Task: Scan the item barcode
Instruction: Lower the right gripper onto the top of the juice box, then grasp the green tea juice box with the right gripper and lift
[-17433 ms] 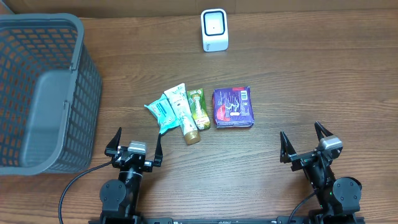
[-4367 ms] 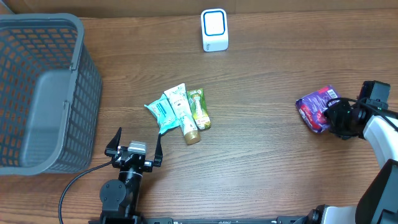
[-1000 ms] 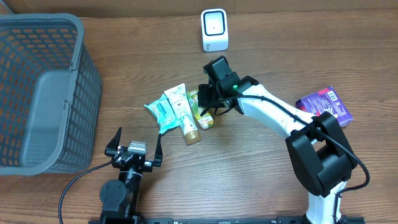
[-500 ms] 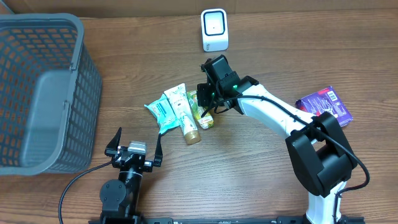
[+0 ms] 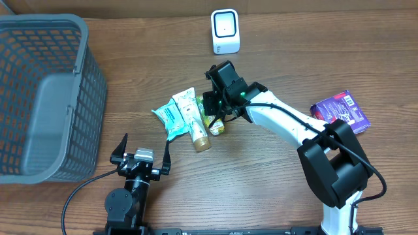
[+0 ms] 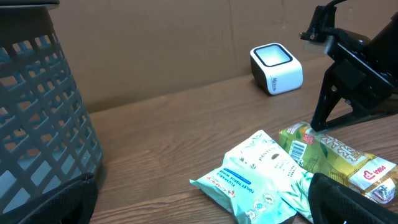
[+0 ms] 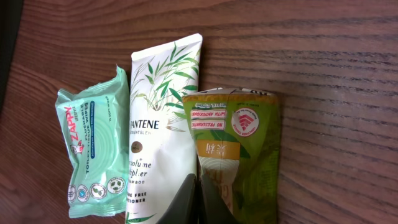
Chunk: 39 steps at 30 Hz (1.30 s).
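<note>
surface: brown wooden table (image 5: 281, 59) | 9–10 o'clock: grey mesh basket (image 5: 92, 81), at the edge | 12 o'clock: white scanner (image 5: 225, 31), upright | centre, slightly toward 9: teal wipes pack (image 5: 168, 116), white tube (image 5: 190, 112), green pouch (image 7: 244, 163), flat, side by side, touching | 3 o'clock: purple pack (image 5: 339, 111), barcode up, well apart

1. Taking the table (image 5: 261, 189) as a clock face seen from above, the scanner (image 5: 225, 31) stands at 12 o'clock, near the far edge.
2. The basket (image 5: 83, 78) fills the 9 to 10 o'clock side.
3. Three items lie side by side at the centre, touching: wipes pack (image 5: 168, 117) leftmost, tube (image 5: 191, 117) in the middle, sachet (image 7: 239, 143) on the right.
4. The right gripper (image 7: 198, 193) sits on the seam between tube and sachet.
5. A wrapped pack (image 5: 339, 111) lies alone at 3 o'clock, well apart.
6. The left gripper (image 5: 140, 156) rests at 7 o'clock, near the front edge.
</note>
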{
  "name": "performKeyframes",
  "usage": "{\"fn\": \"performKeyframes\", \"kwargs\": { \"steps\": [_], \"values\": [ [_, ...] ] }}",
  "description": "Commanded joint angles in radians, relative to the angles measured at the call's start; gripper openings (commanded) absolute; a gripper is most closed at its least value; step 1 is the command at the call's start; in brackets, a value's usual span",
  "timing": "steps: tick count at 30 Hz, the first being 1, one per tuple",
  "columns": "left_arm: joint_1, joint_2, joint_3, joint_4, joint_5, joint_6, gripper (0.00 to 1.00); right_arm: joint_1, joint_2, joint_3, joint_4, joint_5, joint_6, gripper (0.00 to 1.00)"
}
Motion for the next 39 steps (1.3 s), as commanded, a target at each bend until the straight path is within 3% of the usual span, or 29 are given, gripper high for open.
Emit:
{"fn": "performKeyframes", "kwargs": {
  "steps": [1, 21, 30, 39],
  "values": [
    [0.006, -0.005, -0.004, -0.002, 0.0, -0.003, 1.0, 0.0, 0.024, 0.022, -0.001, 0.015, -0.008, 0.04],
    [0.006, -0.005, -0.004, -0.002, 0.0, -0.003, 1.0, 0.0, 0.095, 0.022, -0.104, -0.054, 0.111, 0.04],
    [0.006, -0.005, -0.004, -0.002, 0.0, -0.003, 1.0, -0.013, 0.137, 0.021, -0.161, -0.065, 0.278, 0.04],
    [0.006, -0.005, -0.004, -0.002, 0.0, -0.003, 1.0, -0.028, 0.13, 0.088, -0.179, -0.065, 0.161, 0.04]
  ]
}}
